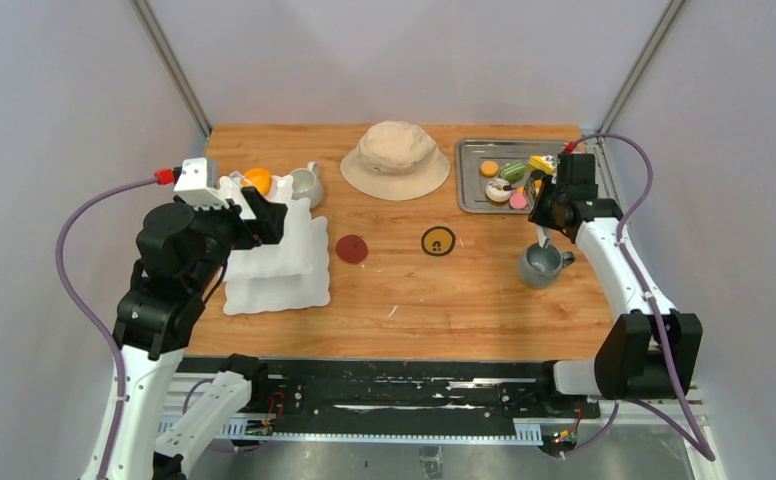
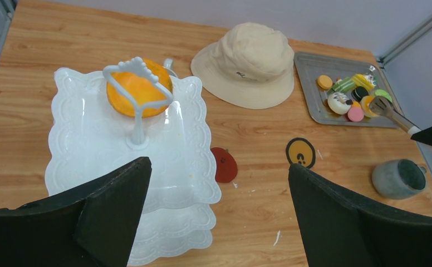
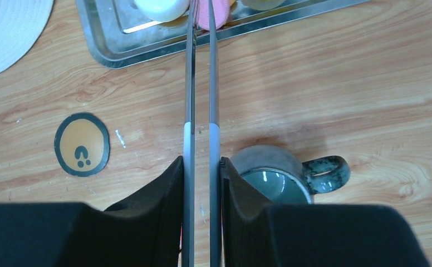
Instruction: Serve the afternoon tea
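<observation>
The white three-tier stand (image 1: 279, 255) stands at the left, with an orange pastry (image 1: 258, 180) on its top tier under the handle. My left gripper (image 2: 219, 167) hangs open above the stand's right edge with nothing between its fingers. A white mug (image 1: 307, 185) sits behind the stand. More pastries (image 1: 504, 180) lie in a metal tray (image 1: 472, 200) at the back right. My right gripper (image 3: 201, 167) is shut on long metal tongs (image 3: 201, 83). Their tips reach into the tray at a pink pastry (image 3: 216, 14). The grey mug (image 3: 272, 175) stands just in front of the gripper.
A beige bucket hat (image 1: 396, 160) lies at the back middle, between the white mug and the tray. A red coaster (image 1: 351, 249) and a yellow coaster (image 1: 438, 241) lie flat on the wood in the middle. The tray sits close to the right wall.
</observation>
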Controlling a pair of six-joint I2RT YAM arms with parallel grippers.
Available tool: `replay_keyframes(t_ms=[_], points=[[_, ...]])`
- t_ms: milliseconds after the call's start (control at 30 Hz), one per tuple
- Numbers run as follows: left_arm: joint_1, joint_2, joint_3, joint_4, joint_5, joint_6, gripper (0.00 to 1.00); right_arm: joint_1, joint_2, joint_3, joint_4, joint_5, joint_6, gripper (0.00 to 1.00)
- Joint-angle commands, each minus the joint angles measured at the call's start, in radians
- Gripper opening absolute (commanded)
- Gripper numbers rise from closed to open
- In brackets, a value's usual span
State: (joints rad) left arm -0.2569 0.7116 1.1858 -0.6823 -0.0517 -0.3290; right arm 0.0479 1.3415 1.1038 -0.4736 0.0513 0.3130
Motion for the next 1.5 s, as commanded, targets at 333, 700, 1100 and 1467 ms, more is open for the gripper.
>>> replay_keyframes(t_ms=[333,700,1100,1467], points=[[-0.005,0.000,-0.012,0.029,0.003,-0.004,0.98,-0.162,0.016,-0.071,0.086,-0.221,0.004,0.29],[-0.006,0.006,-0.008,0.029,0.006,-0.006,0.98,-0.236,0.050,-0.118,0.163,-0.374,0.042,0.33],[-0.006,0.020,-0.004,0.036,0.017,-0.010,0.98,-0.253,0.099,-0.119,0.181,-0.424,0.047,0.38],[-0.007,0.028,-0.001,0.042,0.021,-0.012,0.98,-0.255,0.074,-0.121,0.183,-0.473,0.058,0.18]])
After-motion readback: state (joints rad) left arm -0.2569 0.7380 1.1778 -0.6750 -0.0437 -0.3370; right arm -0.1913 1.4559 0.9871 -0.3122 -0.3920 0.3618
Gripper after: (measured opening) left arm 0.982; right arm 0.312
